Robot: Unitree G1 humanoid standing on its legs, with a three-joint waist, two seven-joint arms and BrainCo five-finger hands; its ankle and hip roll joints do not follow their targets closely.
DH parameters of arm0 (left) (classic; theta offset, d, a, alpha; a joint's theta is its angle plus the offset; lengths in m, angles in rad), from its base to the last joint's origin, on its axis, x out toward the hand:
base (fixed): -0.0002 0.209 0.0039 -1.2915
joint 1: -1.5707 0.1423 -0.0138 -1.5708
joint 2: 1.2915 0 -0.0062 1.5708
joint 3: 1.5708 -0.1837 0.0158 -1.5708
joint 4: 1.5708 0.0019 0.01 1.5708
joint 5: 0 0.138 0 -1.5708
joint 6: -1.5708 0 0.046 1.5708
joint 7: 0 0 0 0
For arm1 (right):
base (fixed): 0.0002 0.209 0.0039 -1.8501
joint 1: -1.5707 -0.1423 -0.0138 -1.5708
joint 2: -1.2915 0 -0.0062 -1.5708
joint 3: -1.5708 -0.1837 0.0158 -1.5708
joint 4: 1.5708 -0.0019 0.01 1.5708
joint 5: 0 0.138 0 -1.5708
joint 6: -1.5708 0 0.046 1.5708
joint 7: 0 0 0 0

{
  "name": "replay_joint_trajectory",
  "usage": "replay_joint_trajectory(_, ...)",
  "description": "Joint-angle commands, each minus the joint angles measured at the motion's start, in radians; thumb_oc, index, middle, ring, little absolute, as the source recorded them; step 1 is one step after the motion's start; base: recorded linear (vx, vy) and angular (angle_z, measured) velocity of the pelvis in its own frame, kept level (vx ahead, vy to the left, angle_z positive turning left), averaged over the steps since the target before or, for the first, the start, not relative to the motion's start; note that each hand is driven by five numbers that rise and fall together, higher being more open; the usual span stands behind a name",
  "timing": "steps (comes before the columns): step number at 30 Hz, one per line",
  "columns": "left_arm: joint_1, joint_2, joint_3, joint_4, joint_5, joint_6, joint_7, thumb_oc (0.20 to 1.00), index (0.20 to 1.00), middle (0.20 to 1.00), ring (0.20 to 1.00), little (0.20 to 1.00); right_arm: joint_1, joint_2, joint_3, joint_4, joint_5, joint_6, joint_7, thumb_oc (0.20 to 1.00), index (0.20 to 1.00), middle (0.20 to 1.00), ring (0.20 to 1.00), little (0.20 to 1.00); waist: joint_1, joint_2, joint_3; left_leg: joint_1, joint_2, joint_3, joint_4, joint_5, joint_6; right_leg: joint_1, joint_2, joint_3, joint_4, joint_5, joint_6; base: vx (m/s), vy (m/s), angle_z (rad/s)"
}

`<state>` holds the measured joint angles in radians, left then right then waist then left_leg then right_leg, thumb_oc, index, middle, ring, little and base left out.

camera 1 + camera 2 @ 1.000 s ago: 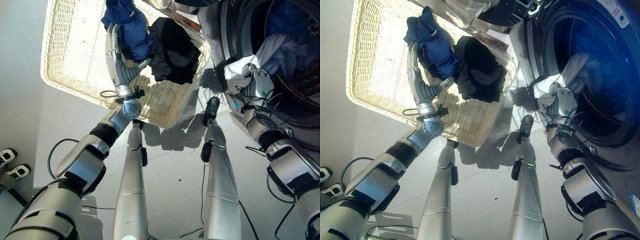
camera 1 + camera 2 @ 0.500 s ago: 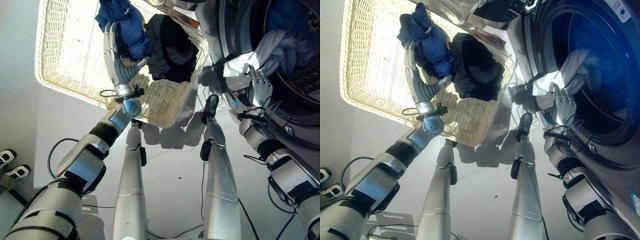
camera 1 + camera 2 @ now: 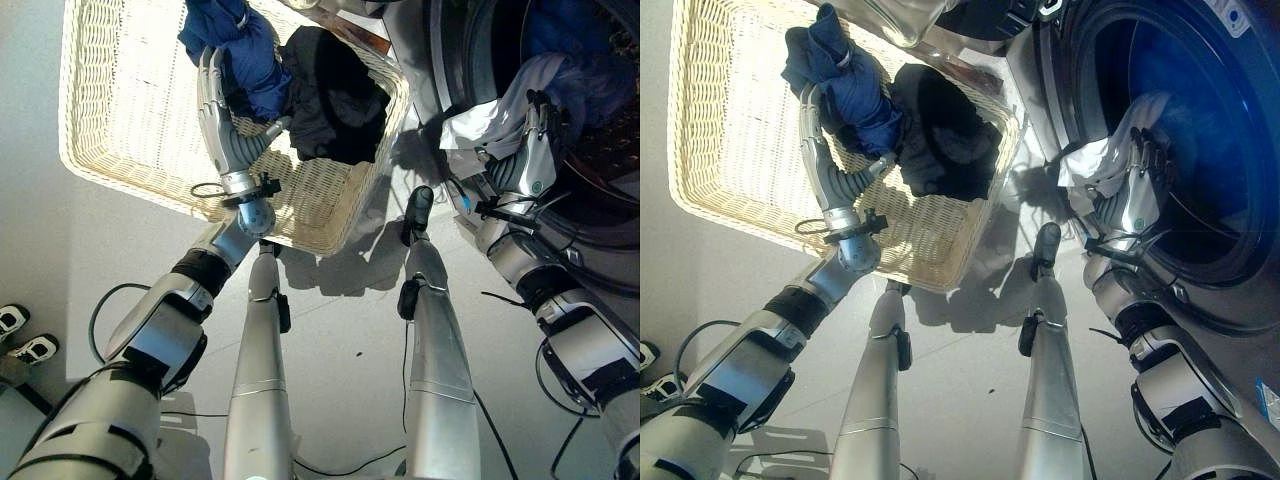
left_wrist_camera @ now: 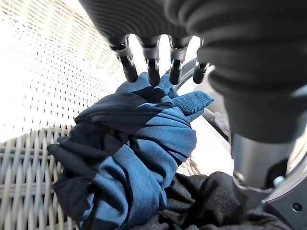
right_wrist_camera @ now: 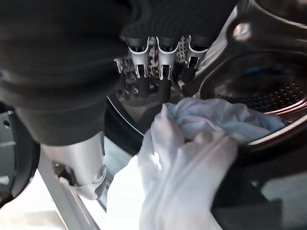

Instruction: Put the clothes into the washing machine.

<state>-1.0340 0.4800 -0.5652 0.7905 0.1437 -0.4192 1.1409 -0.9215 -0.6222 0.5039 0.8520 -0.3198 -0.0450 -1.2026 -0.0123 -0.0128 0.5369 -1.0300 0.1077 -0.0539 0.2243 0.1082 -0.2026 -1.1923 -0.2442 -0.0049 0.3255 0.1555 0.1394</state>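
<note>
Right wrist view: my right hand (image 5: pixel 158 62), fingers straight, pushes the white cloth (image 5: pixel 192 158) over the drum (image 3: pixel 1200 150) lip so it drops inside; left hand (image 3: pixel 222 120) lies open against the blue cloth (image 3: pixel 240 50) in the basket (image 3: pixel 110 100), ready to scoop.

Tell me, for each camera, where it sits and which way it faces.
Left eye: on the head, looking down at the basket, washer, both hands.
Right eye: beside it, same scene.
Left wrist: behind the left hand, facing the blue cloth and black cloth.
Right wrist: behind the right hand, facing the white cloth at the drum.
Shared: cloths, basket.
</note>
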Motion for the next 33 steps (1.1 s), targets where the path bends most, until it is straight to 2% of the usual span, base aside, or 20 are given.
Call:
replay_joint_trajectory(1,0.012,0.009,0.075,-0.064,0.051,-0.035,0.017,1.000,1.000,1.000,1.000,1.000,0.004,-0.077,0.015,-0.073,0.006,0.006,-0.034,1.000,1.000,1.000,1.000,1.000,-0.018,0.063,-0.017,-0.050,-0.044,-0.011,0.015,0.021,0.085,0.000,0.067,-0.020,-0.015,0.064,0.056,0.00,0.000,0.00)
replay_joint_trajectory(4,0.008,0.011,0.075,-0.061,0.050,-0.036,0.013,1.000,1.000,1.000,1.000,1.000,-0.007,-0.080,0.023,-0.062,0.006,0.003,-0.018,1.000,1.000,1.000,1.000,1.000,-0.017,0.062,-0.017,-0.051,-0.042,-0.012,0.015,0.021,0.083,0.001,0.066,-0.021,-0.015,0.062,0.056,0.00,0.000,0.00)
replay_joint_trajectory(7,-0.008,0.011,0.072,-0.047,0.038,-0.044,0.004,1.000,1.000,1.000,1.000,1.000,-0.042,-0.072,0.059,-0.007,-0.021,0.036,0.085,1.000,1.000,1.000,1.000,1.000,-0.011,0.065,-0.017,-0.049,-0.043,-0.015,0.013,0.022,0.082,0.004,0.066,-0.023,-0.016,0.060,0.055,0.00,0.000,0.00)
replay_joint_trajectory(9,-0.024,0.010,0.063,-0.034,0.029,-0.051,-0.003,1.000,1.000,1.000,1.000,1.000,-0.068,-0.064,0.090,0.055,-0.043,0.024,0.125,1.000,1.000,1.000,1.000,1.000,-0.006,0.070,-0.017,-0.049,-0.044,-0.015,0.011,0.026,0.083,0.005,0.063,-0.026,-0.019,0.061,0.055,0.00,0.000,0.00)
replay_joint_trajectory(10,-0.039,0.009,0.055,-0.022,0.021,-0.055,-0.011,1.000,1.000,1.000,1.000,1.000,-0.098,-0.060,0.123,0.122,-0.047,0.025,0.179,1.000,1.000,1.000,1.000,1.000,0.001,0.075,-0.017,-0.050,-0.044,-0.016,0.012,0.027,0.083,0.006,0.061,-0.029,-0.019,0.061,0.054,0.00,0.000,0.00)
replay_joint_trajectory(13,-0.058,0.004,0.040,-0.006,0.016,-0.060,-0.015,1.000,1.000,1.000,1.000,1.000,-0.137,-0.051,0.164,0.203,-0.064,0.027,0.224,1.000,1.000,1.000,1.000,1.000,0.008,0.081,-0.017,-0.053,-0.045,-0.016,0.013,0.030,0.083,0.004,0.058,-0.034,-0.019,0.062,0.052,0.00,0.000,0.00)
replay_joint_trajectory(14,-0.069,0.005,0.035,0.002,0.009,-0.062,-0.022,1.000,1.000,1.000,1.000,1.000,-0.156,-0.047,0.180,0.236,-0.071,0.042,0.268,1.000,1.000,1.000,1.000,1.000,0.012,0.084,-0.017,-0.054,-0.046,-0.016,0.014,0.030,0.082,0.004,0.057,-0.036,-0.019,0.063,0.052,0.00,0.000,0.00)
replay_joint_trajectory(15,-0.083,0.002,0.019,0.008,-0.003,-0.059,-0.021,1.000,1.000,1.000,1.000,1.000,-0.200,-0.043,0.221,0.296,-0.062,0.088,0.326,1.000,1.000,1.000,1.000,1.000,0.022,0.092,-0.017,-0.058,-0.047,-0.017,0.016,0.032,0.084,0.001,0.055,-0.040,-0.017,0.063,0.048,0.00,0.000,0.00)
replay_joint_trajectory(16,-0.084,0.002,0.018,0.009,-0.004,-0.060,-0.021,1.000,1.000,1.000,1.000,1.000,-0.206,-0.042,0.224,0.301,-0.065,0.097,0.336,1.000,1.000,1.000,1.000,1.000,0.022,0.093,-0.017,-0.059,-0.047,-0.017,0.017,0.032,0.083,0.000,0.055,-0.041,-0.017,0.063,0.048,0.00,0.000,0.00)
replay_joint_trajectory(17,-0.087,-0.002,0.014,0.011,-0.005,-0.062,-0.020,1.000,1.000,1.000,1.000,1.000,-0.227,-0.038,0.242,0.325,-0.062,0.137,0.373,1.000,1.000,1.000,1.000,1.000,0.028,0.097,-0.017,-0.061,-0.048,-0.018,0.016,0.034,0.083,-0.002,0.054,-0.042,-0.015,0.064,0.047,0.00,0.000,0.00)
replay_joint_trajectory(18,-0.088,-0.004,0.010,0.010,-0.007,-0.062,-0.021,1.000,1.000,1.000,1.000,1.000,-0.246,-0.034,0.255,0.349,-0.091,0.186,0.433,1.000,1.000,1.000,1.000,1.000,0.033,0.101,-0.017,-0.060,-0.049,-0.017,0.016,0.036,0.082,0.000,0.052,-0.045,-0.015,0.063,0.045,0.00,0.000,0.00)
replay_joint_trajectory(23,-0.082,-0.017,0.003,-0.003,-0.003,-0.053,-0.010,1.000,1.000,1.000,1.000,1.000,-0.257,-0.029,0.302,0.390,-0.180,0.310,0.622,1.000,1.000,1.000,1.000,1.000,0.042,0.110,-0.017,-0.056,-0.049,-0.013,0.011,0.042,0.083,0.004,0.050,-0.051,-0.016,0.061,0.040,0.00,0.000,0.00)
replay_joint_trajectory(24,-0.080,-0.018,0.000,-0.009,-0.007,-0.050,-0.006,1.000,1.000,1.000,1.000,1.000,-0.253,-0.027,0.312,0.402,-0.199,0.342,0.661,0.548,0.548,0.548,0.548,0.548,0.043,0.111,-0.017,-0.053,-0.049,-0.011,0.009,0.044,0.085,0.007,0.049,-0.054,-0.016,0.061,0.037,0.00,0.000,0.00)
replay_joint_trajectory(25,-0.077,-0.021,0.000,-0.012,-0.005,-0.050,-0.002,1.000,1.000,1.000,1.000,1.000,-0.248,-0.022,0.317,0.412,-0.233,0.372,0.705,0.200,0.200,0.200,0.200,0.200,0.045,0.114,-0.017,-0.054,-0.049,-0.010,0.008,0.045,0.085,0.006,0.049,-0.053,-0.015,0.061,0.036,0.00,0.000,0.00)
replay_joint_trajectory(28,-0.071,-0.027,-0.003,-0.018,0.002,-0.049,0.004,1.000,1.000,1.000,1.000,1.000,-0.235,-0.016,0.317,0.429,-0.248,0.410,0.718,0.200,0.200,0.200,0.200,0.200,0.047,0.118,-0.017,-0.047,-0.051,-0.011,0.002,0.046,0.086,0.011,0.049,-0.054,-0.017,0.060,0.034,0.00,0.003,0.02)
replay_joint_trajectory(33,-0.068,-0.027,0.004,-0.023,-0.007,-0.049,0.000,1.000,1.000,1.000,1.000,1.000,-0.241,-0.018,0.294,0.423,-0.266,0.410,0.661,0.200,0.200,0.200,0.200,0.200,0.047,0.121,-0.017,-0.042,-0.052,-0.011,0.002,0.046,0.087,0.013,0.050,-0.051,-0.019,0.063,0.035,0.00,0.000,0.00)
